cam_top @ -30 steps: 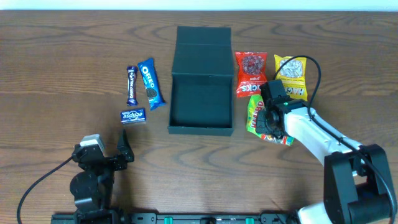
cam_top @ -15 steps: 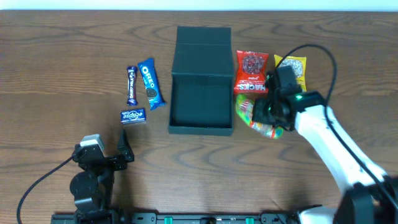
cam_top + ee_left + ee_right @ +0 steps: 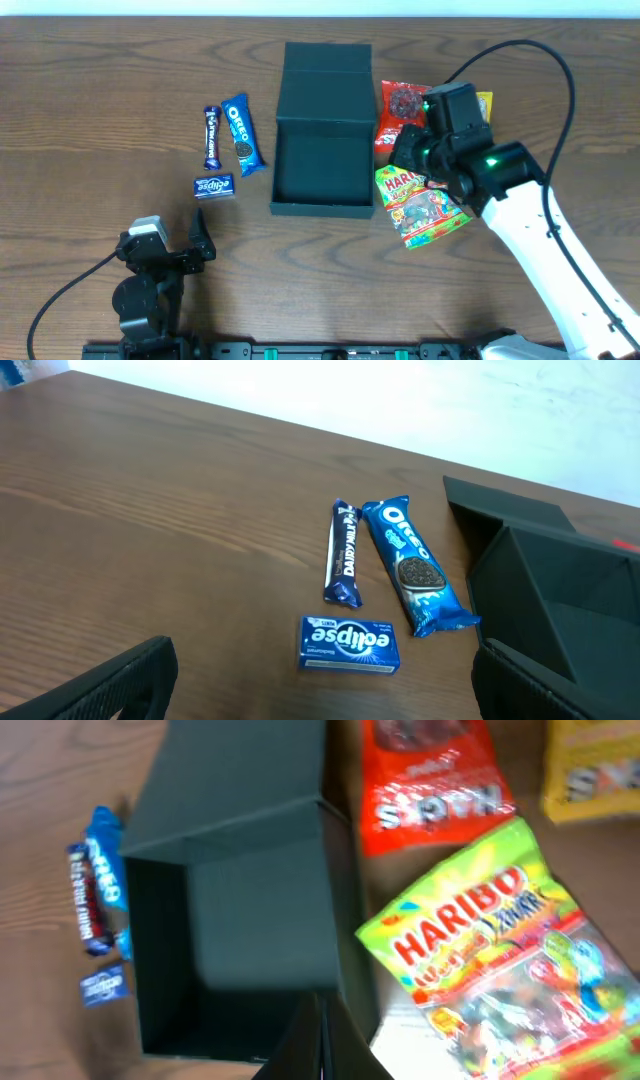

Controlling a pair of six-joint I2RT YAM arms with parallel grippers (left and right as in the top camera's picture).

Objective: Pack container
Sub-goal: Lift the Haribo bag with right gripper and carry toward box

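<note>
The dark container [image 3: 323, 208] stands open mid-table, its flap lid laid back; it also shows in the right wrist view [image 3: 250, 920] and the left wrist view [image 3: 560, 590]. My right gripper [image 3: 408, 152] is raised just right of the container, its jaws [image 3: 320, 1010] pressed together. A green Haribo bag [image 3: 425, 205] lies by it flat on the table, and also shows in the right wrist view [image 3: 490, 960]. My left gripper [image 3: 165, 240] rests open and empty at the front left, and its jaws show in the left wrist view [image 3: 330, 700].
A red Hacks bag [image 3: 403, 110] and a yellow bag [image 3: 483, 102], partly hidden by my arm, lie right of the container. An Oreo pack [image 3: 243, 135], a Dairy Milk bar [image 3: 211, 137] and an Eclipse box [image 3: 214, 186] lie to its left.
My right gripper has risen and moved left towards the container, leaving the Haribo bag on the table. The left arm has not moved.
</note>
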